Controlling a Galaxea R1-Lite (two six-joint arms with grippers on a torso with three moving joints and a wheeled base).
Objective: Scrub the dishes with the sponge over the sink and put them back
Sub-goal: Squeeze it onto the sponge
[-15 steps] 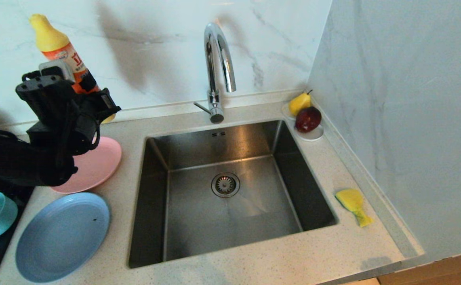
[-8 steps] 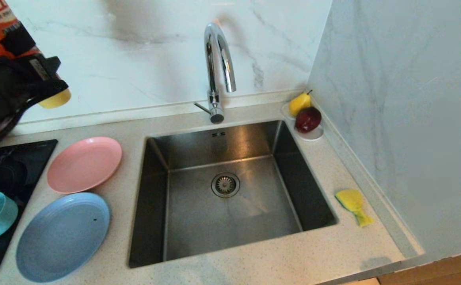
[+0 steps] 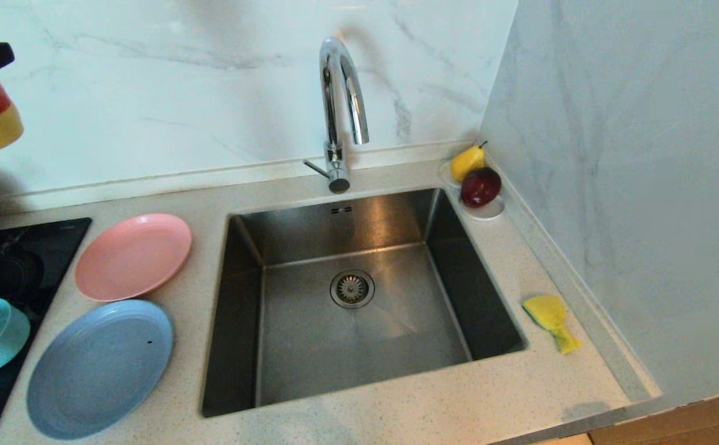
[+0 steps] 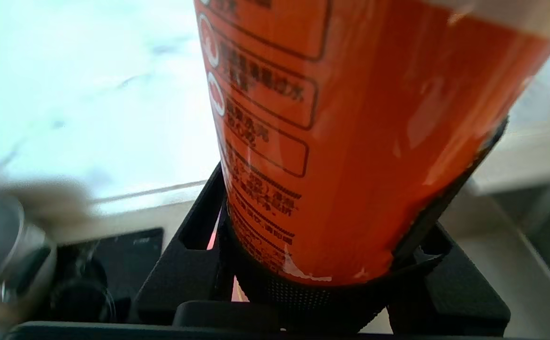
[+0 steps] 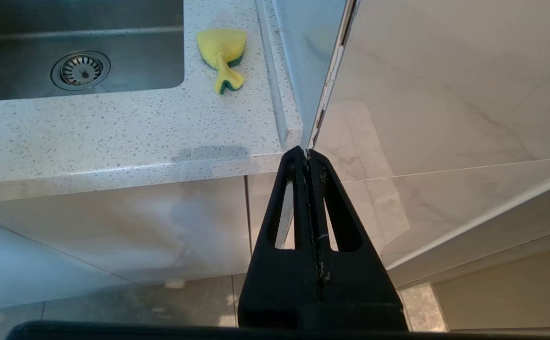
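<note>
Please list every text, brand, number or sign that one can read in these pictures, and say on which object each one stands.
No text can be read with certainty.
Orange bottle, held in the left hand: dark framed lines of Chinese-looking characters and round signs on the label, too blurred to quote.
Black cooktop: a tiny pale mark near its corner, too small to read.
Plates, bowl, sponge, sink, tap: no writing visible.

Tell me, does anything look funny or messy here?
Yes: the sponge beside the sink is squashed into a twisted fish shape. The left gripper holds an orange detergent bottle high up, not a dish. Nothing looks spilled.
</note>
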